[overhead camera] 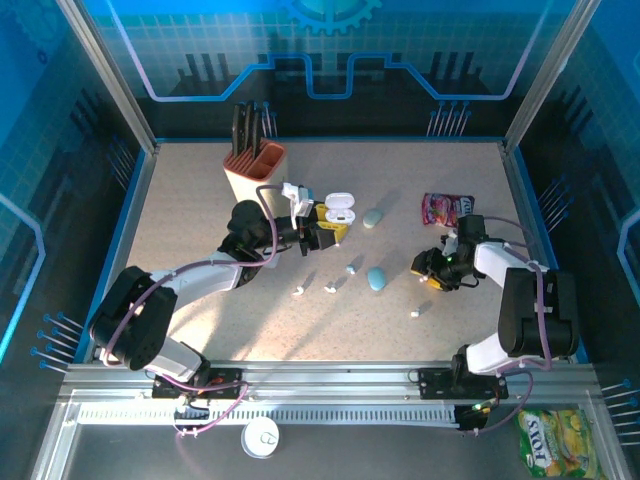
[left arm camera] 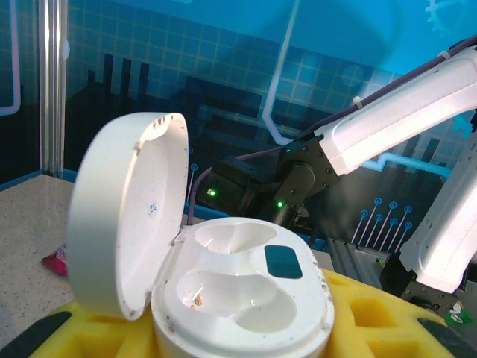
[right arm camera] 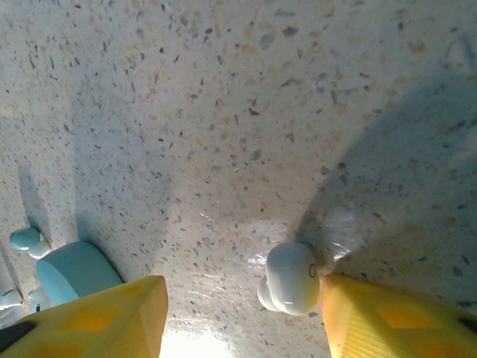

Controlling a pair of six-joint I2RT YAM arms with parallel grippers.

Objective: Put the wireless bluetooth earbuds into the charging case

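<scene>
The left tool [left arm camera: 242, 335] grips an open white charging case [left arm camera: 238, 294], lid raised, both wells empty. The right tool [right arm camera: 242, 321] is partly open just above the speckled desk [right arm camera: 223, 112]. One white earbud [right arm camera: 292, 277] lies between its pads, touching one. More earbuds [overhead camera: 330, 289] lie loose mid-desk.

The white charging case [left arm camera: 246, 298] is cut off at the bottom edge, and so are the yellow pads [left arm camera: 387, 321] of the left tool [left arm camera: 238, 335]. A pale blue case [right arm camera: 74, 268] is half hidden behind a pad [right arm camera: 97, 317] of the right tool [right arm camera: 242, 298]. From above, the earbuds [overhead camera: 330, 289] are too small for their shape to be told
</scene>
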